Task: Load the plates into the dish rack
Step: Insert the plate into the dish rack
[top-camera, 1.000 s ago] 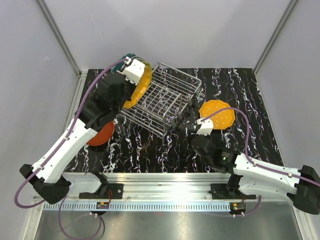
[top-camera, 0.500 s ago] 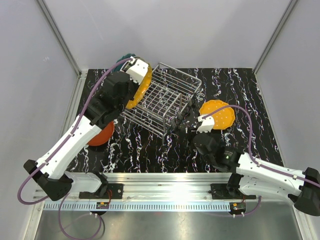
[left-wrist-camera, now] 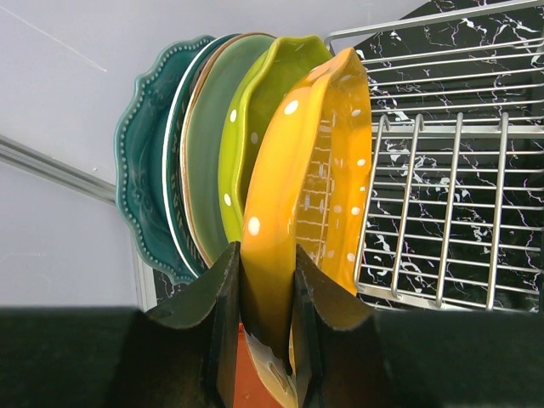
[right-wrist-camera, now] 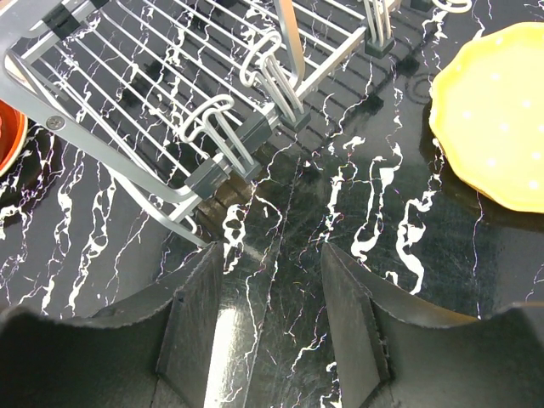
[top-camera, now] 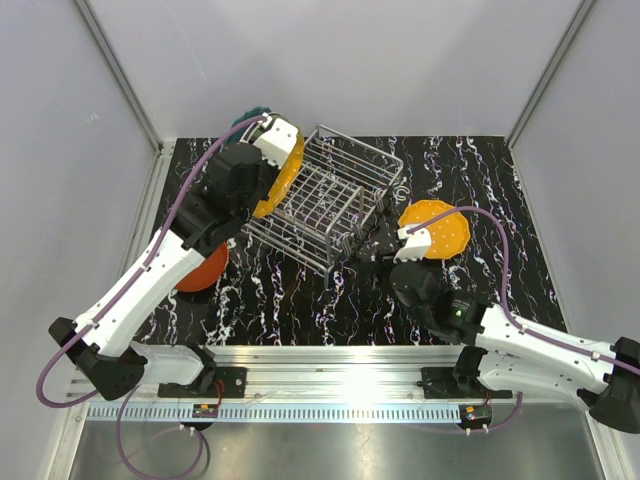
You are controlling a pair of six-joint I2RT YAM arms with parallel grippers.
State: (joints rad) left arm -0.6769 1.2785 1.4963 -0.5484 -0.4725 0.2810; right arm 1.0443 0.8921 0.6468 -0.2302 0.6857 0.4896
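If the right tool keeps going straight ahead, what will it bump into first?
Probably the dish rack, at its bottom corner, ahead of the open right tool. It tilts down, so the table might come first.

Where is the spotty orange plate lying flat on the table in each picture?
Top external: the flat dotted plate lies right of centre, beside the dish rack.
Left wrist: not in it; the left gripper holds another dotted plate.
Right wrist: upper right corner.
Shared landmark: the dish rack.
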